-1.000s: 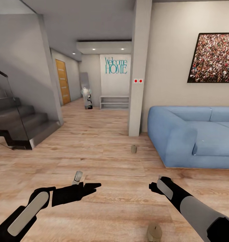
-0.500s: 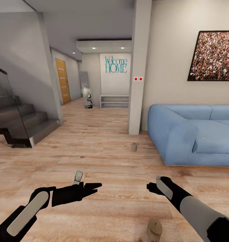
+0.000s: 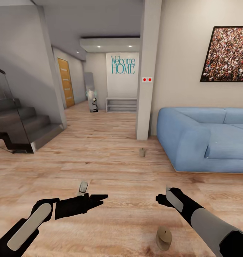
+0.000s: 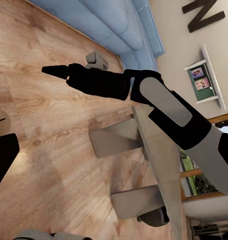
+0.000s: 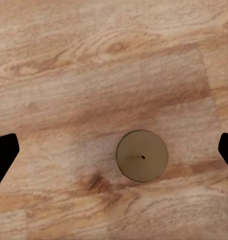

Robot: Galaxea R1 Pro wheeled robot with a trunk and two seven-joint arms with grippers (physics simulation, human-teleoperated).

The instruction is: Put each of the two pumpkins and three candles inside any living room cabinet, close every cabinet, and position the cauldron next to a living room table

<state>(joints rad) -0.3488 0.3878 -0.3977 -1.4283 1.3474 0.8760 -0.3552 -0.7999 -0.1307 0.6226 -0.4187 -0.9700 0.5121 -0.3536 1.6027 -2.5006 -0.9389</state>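
While both arms reach forward in the head view, one candle (image 3: 164, 238) stands on the wood floor (image 3: 110, 160) below the right gripper (image 3: 163, 198); a second candle (image 3: 142, 152) sits near the blue sofa (image 3: 203, 142). Left gripper (image 3: 100, 198) state: open. Right wrist view: fingertips (image 5: 3, 155) wide apart, candle (image 5: 142, 155) between them, untouched.

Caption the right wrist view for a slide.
Open right gripper hovers above a short tan cylindrical candle standing on the wood-plank floor.
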